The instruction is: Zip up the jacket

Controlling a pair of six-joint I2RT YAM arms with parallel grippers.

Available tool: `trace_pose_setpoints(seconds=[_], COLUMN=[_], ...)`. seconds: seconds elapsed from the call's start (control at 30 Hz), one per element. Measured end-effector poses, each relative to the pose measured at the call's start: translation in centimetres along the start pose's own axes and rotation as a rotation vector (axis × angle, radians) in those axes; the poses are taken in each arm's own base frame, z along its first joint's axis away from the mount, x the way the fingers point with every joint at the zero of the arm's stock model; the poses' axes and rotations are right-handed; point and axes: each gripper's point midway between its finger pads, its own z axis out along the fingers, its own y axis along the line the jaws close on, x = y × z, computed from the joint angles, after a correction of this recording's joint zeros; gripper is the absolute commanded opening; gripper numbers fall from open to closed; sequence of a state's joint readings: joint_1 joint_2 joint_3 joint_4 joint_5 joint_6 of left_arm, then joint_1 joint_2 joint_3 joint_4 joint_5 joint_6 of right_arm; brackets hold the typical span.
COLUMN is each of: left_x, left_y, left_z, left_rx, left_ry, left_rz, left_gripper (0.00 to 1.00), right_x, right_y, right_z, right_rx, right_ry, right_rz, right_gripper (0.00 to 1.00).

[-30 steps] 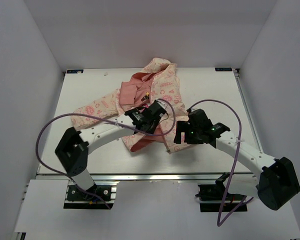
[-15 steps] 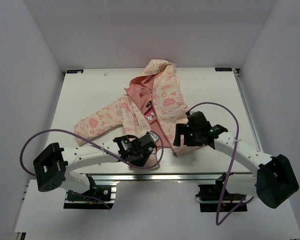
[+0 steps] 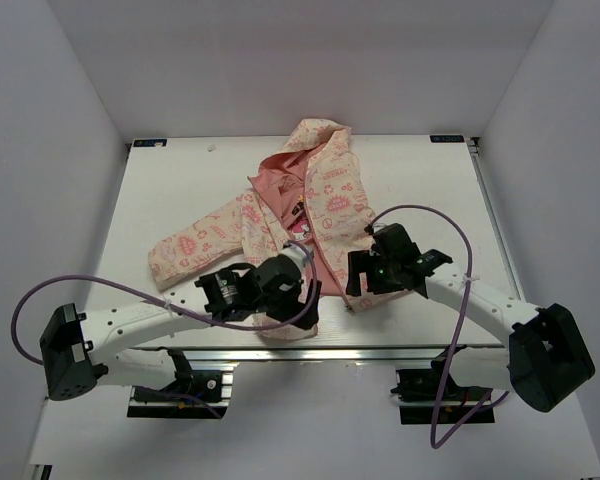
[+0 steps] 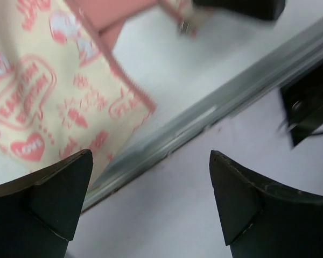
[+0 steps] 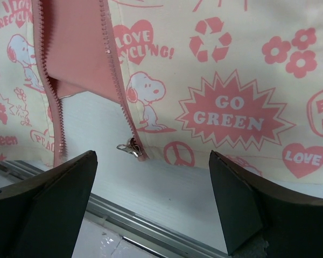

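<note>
Since half a second ago the left gripper (image 4: 151, 161) has opened near the jacket (image 3: 325, 200), which lies front-up on the table (image 3: 180, 180). One jacket, two grippers: left and right gripper (image 5: 153, 158) both spread, empty, at the jacket's hem. Its one zipper slider (image 5: 130, 146) sits at the bottom, teeth unjoined; zipping looks not begun

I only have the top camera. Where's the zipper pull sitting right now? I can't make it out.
Observer: On the right wrist camera, the zipper pull hangs near the jacket's bottom hem, on one front edge only.
Operator: Is it being held?
Observer: No, the right gripper is open, the pull just ahead of it, untouched.
Operator: And the left?
Observer: The left gripper is open too, empty, above the table's metal edge rail.
</note>
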State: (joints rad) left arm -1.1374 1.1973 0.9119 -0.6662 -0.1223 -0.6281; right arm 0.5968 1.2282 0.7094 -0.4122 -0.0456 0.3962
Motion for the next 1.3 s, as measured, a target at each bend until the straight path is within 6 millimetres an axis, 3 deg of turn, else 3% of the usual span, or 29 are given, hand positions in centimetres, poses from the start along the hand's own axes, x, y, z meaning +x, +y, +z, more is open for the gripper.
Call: trace_pose_setpoints(seconds=[0.1, 0.23, 0.5, 0.8, 0.97, 1.17, 1.3], left_x=[-3.0, -5.5, -4.4, -9.8, -12.2, -11.9, -10.8], left_y=[0.3, 3.0, 10.1, 13.3, 15.6, 16.2, 15.6], left_z=[0.6, 3.7, 11.6, 13.7, 14.2, 13.5, 10.7], left_rx=[0.024, 0.013, -0.036, 0.029, 0.010, -0.009, -0.017], left_ry=[-0.075, -0.103, 0.029, -0.047, -0.085, -0.077, -0.090], left_rz=[-0.091, -0.204, -0.346, -0.356, -0.329, -0.285, -0.285], left_gripper=[0.98, 0.98, 0.96, 0.95, 0.98, 0.98, 0.98], right_x=[0.0, 0.0, 2.0, -0.9, -1.4, -3.0, -3.5], right_y=[0.2, 0.2, -0.3, 2.4, 3.9, 5.7, 5.1], right_z=[0.0, 0.6, 3.5, 5.8, 6.2, 4.7, 3.9], right_rx=[-0.017, -0.020, -0.005, -0.061, -0.029, -0.007, 0.040], right_ry=[0.000, 0.010, 0.121, 0.054, 0.031, -0.022, -0.048], right_rz=[-0.018, -0.032, -0.026, -0.045, -0.114, -0.149, -0.115], right_gripper=[0.89, 0.89, 0.89, 0.87, 0.89, 0.82, 0.67])
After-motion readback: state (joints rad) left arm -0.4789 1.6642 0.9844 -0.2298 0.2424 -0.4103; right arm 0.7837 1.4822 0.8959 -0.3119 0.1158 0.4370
